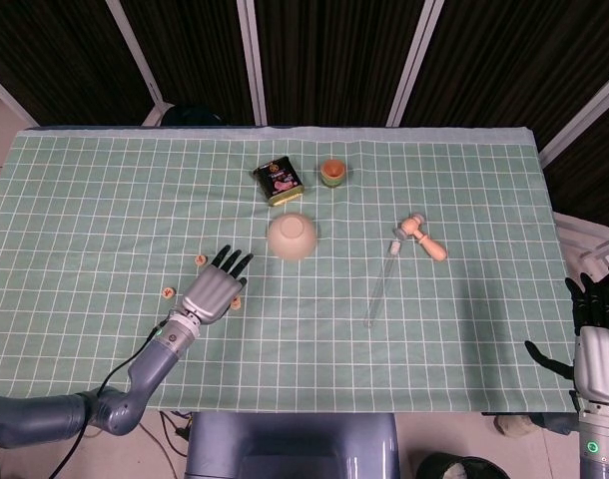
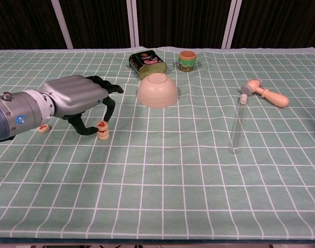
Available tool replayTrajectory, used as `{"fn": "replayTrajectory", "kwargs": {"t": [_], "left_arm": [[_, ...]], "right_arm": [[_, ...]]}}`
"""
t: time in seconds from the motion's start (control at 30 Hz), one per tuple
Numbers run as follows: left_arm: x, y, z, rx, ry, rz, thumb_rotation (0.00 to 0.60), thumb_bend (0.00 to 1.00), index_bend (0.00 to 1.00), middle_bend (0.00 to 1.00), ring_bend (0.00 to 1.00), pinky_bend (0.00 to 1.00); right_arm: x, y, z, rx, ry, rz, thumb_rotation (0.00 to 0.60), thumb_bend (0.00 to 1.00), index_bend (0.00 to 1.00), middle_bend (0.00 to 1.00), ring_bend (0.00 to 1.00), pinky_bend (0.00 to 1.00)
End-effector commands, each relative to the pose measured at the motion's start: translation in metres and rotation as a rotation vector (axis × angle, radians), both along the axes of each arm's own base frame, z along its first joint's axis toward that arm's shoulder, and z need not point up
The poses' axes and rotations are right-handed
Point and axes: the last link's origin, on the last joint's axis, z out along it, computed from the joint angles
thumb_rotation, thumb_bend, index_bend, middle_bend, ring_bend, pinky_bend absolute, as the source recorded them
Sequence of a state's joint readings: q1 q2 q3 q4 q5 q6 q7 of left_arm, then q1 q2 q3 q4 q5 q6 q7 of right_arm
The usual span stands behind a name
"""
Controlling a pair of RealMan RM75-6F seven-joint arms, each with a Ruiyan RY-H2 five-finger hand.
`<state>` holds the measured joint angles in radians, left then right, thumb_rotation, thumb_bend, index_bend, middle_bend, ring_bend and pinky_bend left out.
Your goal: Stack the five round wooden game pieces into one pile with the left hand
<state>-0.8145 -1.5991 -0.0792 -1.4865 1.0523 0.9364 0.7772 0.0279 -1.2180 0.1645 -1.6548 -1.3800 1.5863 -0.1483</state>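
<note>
Three round wooden pieces with red characters form a small pile (image 2: 102, 130) on the green checked cloth; in the head view this pile (image 1: 238, 299) peeks out beside my left hand (image 1: 213, 290). My left hand (image 2: 77, 97) arches over the pile, its thumb touching its left edge and a fingertip just above, with the top piece lying flat. One loose piece (image 2: 43, 128) lies left of the hand, also seen as a loose piece (image 1: 168, 292). Another piece (image 1: 200, 259) lies beyond the hand. My right hand (image 1: 596, 344) hangs off the table's right edge, fingers spread, holding nothing.
An upturned beige bowl (image 2: 157, 90) stands just right of my left hand's fingers. Behind it are a black tin (image 2: 147, 62) and a small green jar (image 2: 187, 60). A glass tube (image 2: 238, 124) and a wooden mallet (image 2: 266, 94) lie to the right.
</note>
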Motion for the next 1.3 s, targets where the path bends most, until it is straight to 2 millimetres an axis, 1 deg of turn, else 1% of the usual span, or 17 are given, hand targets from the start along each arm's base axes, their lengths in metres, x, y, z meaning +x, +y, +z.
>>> {"fn": "replayTrajectory", "kwargs": {"t": [0.03, 1.07, 1.3], "left_arm": [[-0.0015, -0.0007, -0.0009, -0.002, 0.006, 0.002, 0.6, 0.33, 0.46, 0.02, 0.0, 0.0], [-0.0004, -0.0037, -0.0031, 0.003, 0.018, -0.02, 0.6, 0.33, 0.44, 0.02, 0.0, 0.0], [-0.0009, -0.004, 0.0047, 0.021, 0.0, -0.023, 0.6, 0.33, 0.42, 0.02, 0.0, 0.0]], "right_arm": [[-0.0001, 0.0001, 0.0002, -0.002, 0.0, -0.001, 0.6, 0.23, 0.09, 0.01, 0.0, 0.0], [-0.0004, 0.0, 0.0009, -0.01, 0.002, -0.006, 0.6, 0.23, 0.09, 0.01, 0.0, 0.0], [-0.0007, 0.0001, 0.0008, -0.01, 0.002, -0.006, 0.6, 0.23, 0.09, 0.01, 0.0, 0.0]]}}
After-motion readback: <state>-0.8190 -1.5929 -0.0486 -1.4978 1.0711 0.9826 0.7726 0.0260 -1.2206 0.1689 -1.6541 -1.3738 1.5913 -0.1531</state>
